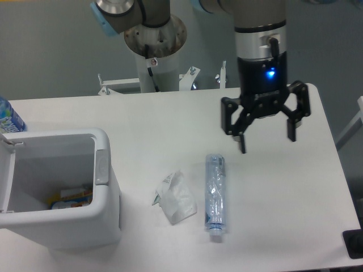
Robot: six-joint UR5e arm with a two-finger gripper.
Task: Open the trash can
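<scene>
The trash can (105, 207) is a large boxy white bin at the front left of the table. Its top stands open and I see into it; coloured wrappers (68, 198) lie at the bottom. The grey latch button (101, 167) shows on its right rim. The lid (7, 170) hangs swung back at the left edge. My gripper (266, 144) hovers above the table at the right, far from the bin, with its fingers spread wide and nothing between them.
A crushed clear plastic bottle (215, 192) lies on the table below the gripper. A crumpled white wrapper (176, 198) lies left of it. A blue-labelled bottle (8, 119) stands behind the bin. The arm's base post (156, 56) is at the back.
</scene>
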